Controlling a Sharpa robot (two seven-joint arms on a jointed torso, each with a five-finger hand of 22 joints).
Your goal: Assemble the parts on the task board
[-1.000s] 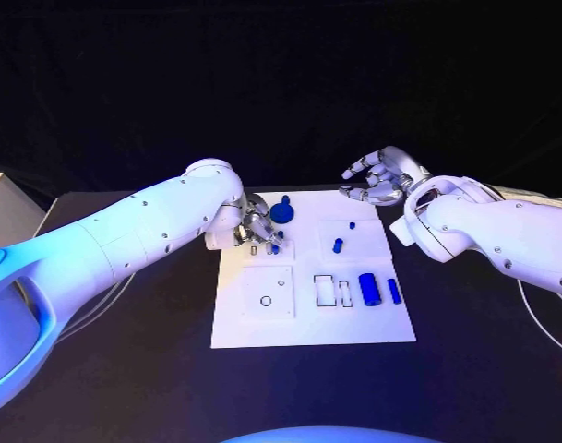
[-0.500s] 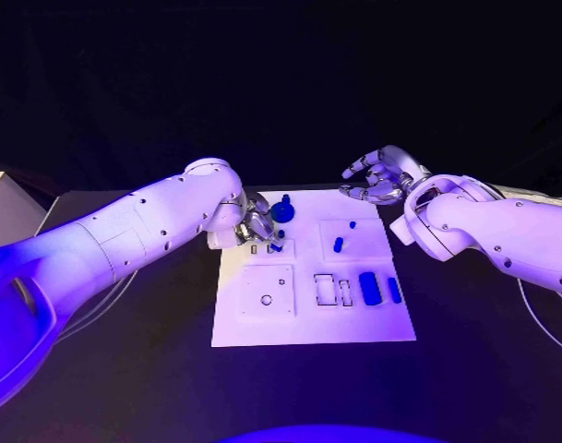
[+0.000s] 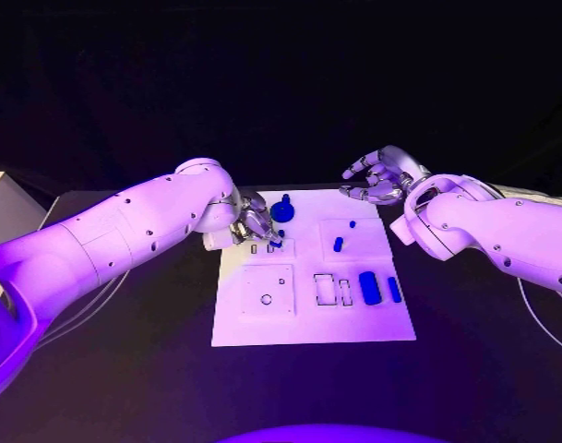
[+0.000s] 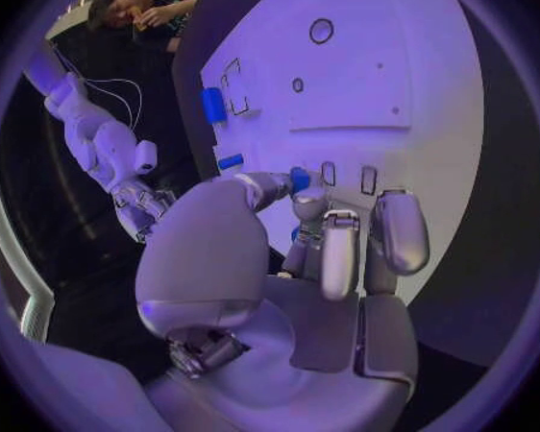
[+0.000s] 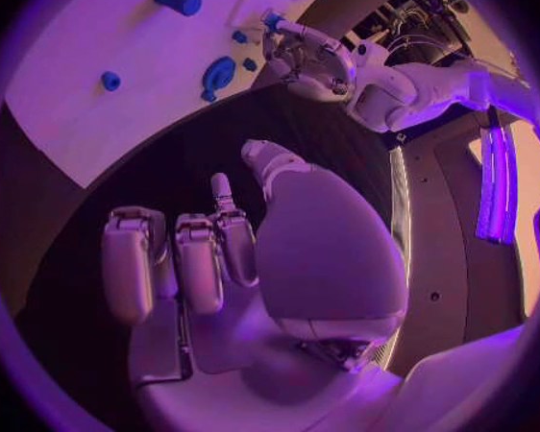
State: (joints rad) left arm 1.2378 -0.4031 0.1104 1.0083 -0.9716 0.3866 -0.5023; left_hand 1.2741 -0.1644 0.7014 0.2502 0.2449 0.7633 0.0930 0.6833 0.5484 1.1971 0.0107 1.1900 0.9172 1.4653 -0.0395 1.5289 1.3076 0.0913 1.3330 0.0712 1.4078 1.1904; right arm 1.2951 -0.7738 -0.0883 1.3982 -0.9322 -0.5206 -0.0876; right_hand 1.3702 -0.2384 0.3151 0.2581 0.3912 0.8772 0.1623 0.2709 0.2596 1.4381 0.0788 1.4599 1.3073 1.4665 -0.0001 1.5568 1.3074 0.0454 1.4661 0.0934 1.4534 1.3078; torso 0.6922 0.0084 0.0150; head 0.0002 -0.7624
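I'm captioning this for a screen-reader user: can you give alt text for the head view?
The left robot hand works at small blue parts near the far left of the white task board, while the right robot hand hovers empty beyond the board's far right corner.

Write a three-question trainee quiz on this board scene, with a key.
1. True or false: the right hand rests on the board.
2. Which hand is by the board's far right corner? A left hand B right hand
3. Fill in: the large blue cylinder lies on its ____.

Key: 1 false, it hovers past the board's far edge, holding nothing. 2 B. 3 side.
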